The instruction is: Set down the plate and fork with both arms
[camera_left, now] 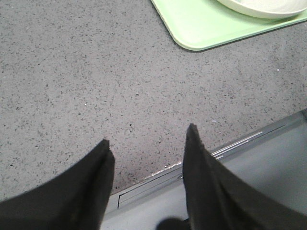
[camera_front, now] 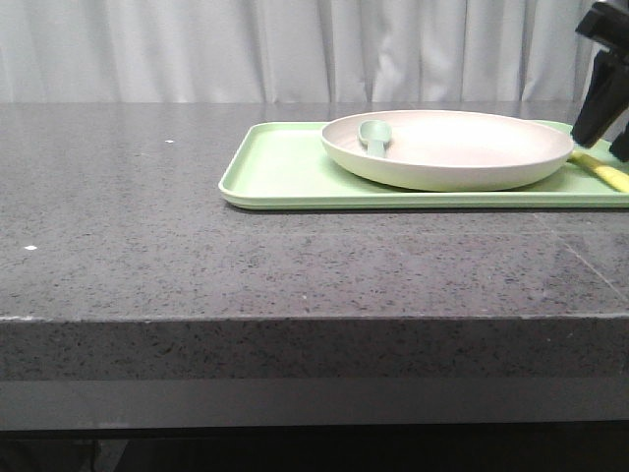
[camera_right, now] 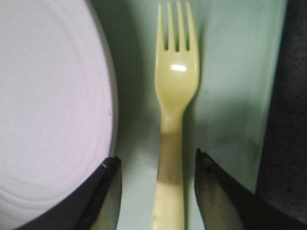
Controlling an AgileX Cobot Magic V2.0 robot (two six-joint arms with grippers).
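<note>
The plate (camera_front: 447, 149) sits on the light-green tray (camera_front: 275, 172) at the right side of the tabletop (camera_front: 128, 226), with a grey-green spoon (camera_front: 374, 137) lying inside it near its left edge. The fork (camera_right: 175, 110) lies flat on the tray just beside the plate's right rim, apart from it.

The right gripper (camera_right: 158, 165) is spread open, one finger on each side of the fork's handle and touching nothing; one finger comes very near the plate's rim. The left gripper (camera_left: 148, 141) is also open, over bare tabletop near the front edge, well apart from the tray's corner.

The fork looks like thin, light, stiff plastic, smooth and probably slippery. Lying flat, it gives little height to pinch, so a grip across the narrow handle, just behind the wider neck, seems best. The plate appears rigid and heavier, with a wide shallow shape; its raised rim is the likely hold, kept level so the spoon does not slide.
</note>
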